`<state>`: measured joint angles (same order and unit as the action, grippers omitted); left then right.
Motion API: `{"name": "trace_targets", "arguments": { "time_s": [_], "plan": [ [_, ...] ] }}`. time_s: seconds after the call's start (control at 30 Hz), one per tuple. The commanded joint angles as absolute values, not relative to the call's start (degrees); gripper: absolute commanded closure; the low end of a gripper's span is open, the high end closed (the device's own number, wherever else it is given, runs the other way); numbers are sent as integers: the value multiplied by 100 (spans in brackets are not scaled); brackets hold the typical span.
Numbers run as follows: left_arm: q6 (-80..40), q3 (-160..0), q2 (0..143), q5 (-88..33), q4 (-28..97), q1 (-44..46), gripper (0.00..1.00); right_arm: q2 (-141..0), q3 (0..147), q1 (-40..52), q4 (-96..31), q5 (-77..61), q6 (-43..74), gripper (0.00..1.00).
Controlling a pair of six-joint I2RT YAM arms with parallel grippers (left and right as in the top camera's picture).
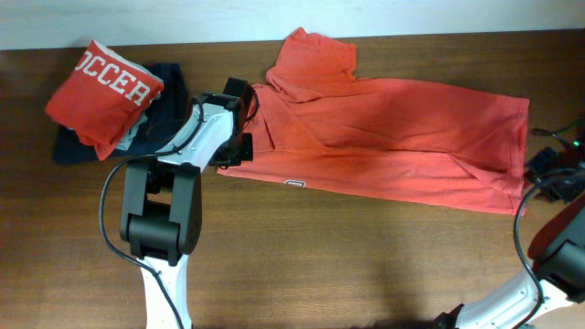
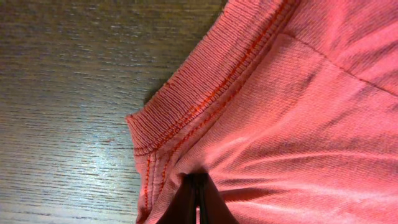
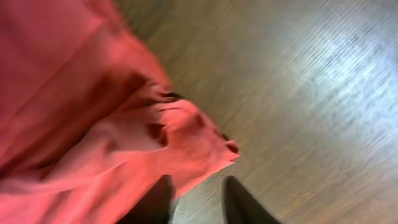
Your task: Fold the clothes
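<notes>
The coral T-shirt [image 1: 393,137] lies spread across the wooden table [image 1: 347,265], the left arm [image 1: 196,137] reaching its collar end.

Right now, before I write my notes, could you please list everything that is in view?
spread shirt: one, coral red, across the table's middle and right
folded shirt: one, red with white letters, far left, on the navy garment
navy garment: one, dark navy, far left, under the folded shirt
table: one, brown wood, under everything
left arm: one, black and white, front left
right arm: one, black and white, front right corner
left gripper: one, black, shut on the spread shirt by its ribbed edge
right gripper: one, black, open, beside the spread shirt's right end
</notes>
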<state>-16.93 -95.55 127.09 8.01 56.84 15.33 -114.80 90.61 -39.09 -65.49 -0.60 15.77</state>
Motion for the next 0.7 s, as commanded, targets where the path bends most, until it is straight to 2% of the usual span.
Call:
{"name": "trace_targets", "arguments": {
  "time_s": [0.0, 0.07, 0.3, 0.43, 0.67],
  "plan": [
    [-1708, -9518, 12868, 886, 5655, 1483, 95, -11478, 8820, -4036, -6447, -519, 1369, 51],
    [-1708, -9518, 12868, 886, 5649, 1483, 95, -11478, 8659, -4049, -6259, -788, 1175, 42],
    [-1708, -9518, 12868, 884, 5653, 1483, 95, -11478, 7999, -4049, -5435, -1188, 701, 41],
    [-1708, -9518, 12868, 884, 5655, 1483, 95, -11478, 7929, -4040, -5157, -1612, 390, 42],
    [-1708, -9518, 12868, 884, 5664, 1483, 94, -11478, 7929, -4042, -4965, -2104, 318, 53]
  ]
}}
